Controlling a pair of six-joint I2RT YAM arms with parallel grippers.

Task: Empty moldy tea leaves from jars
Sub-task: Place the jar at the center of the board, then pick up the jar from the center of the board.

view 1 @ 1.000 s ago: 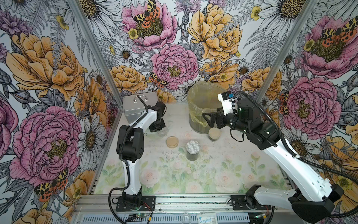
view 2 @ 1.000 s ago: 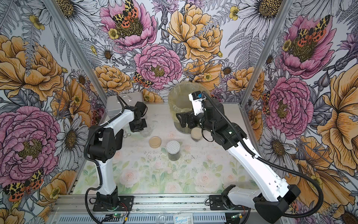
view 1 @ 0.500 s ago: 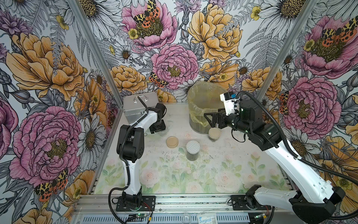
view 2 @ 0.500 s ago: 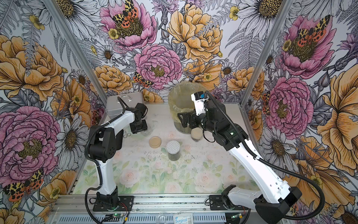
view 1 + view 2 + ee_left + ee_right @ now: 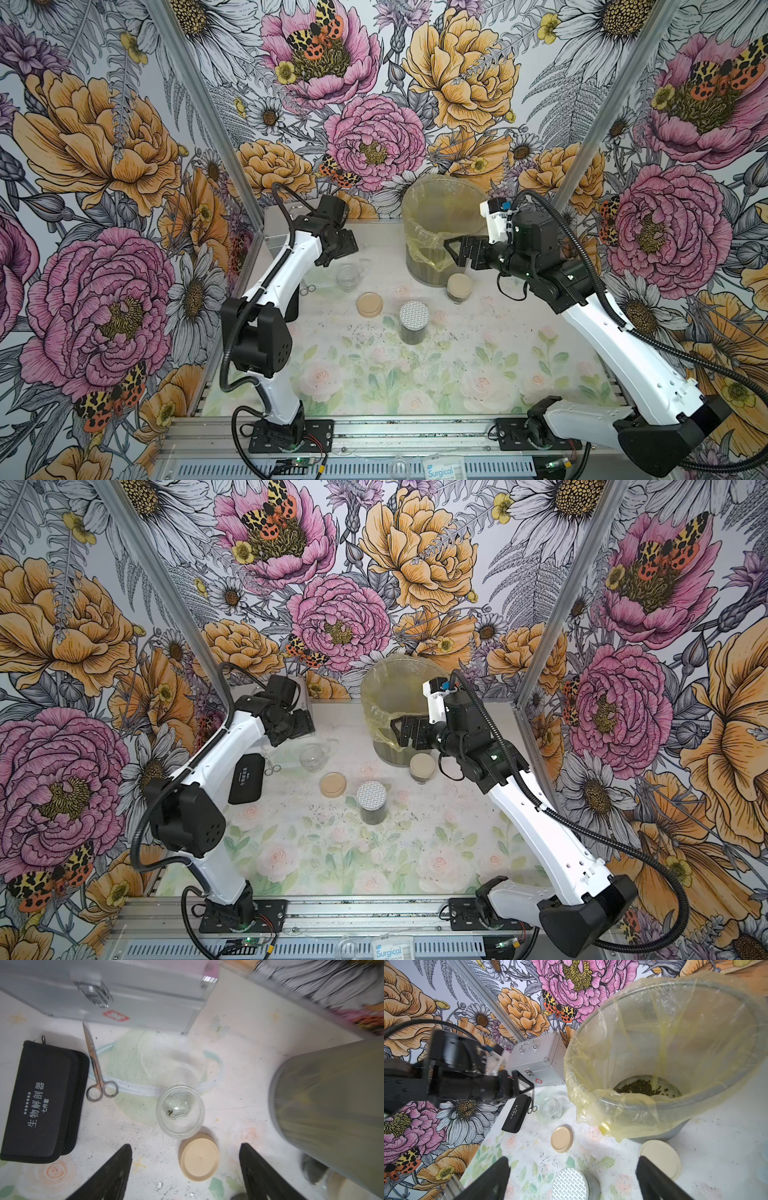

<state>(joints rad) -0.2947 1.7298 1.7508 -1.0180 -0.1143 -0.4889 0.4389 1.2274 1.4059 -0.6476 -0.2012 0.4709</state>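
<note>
Pouch reading 生物解剖器, packet reading Surgical

Black pouch reads 生物解剖器 七件套; packet reads Surgical; case shows red cross

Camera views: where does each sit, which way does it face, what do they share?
Top views: high in front, looking down at the table; left arm and right arm whole.
Left wrist: above the open jar, facing down; left gripper shows, open.
Right wrist: faces the bin and left arm; right gripper shows, open.
Shared: open jar, loose tan lid.
</note>
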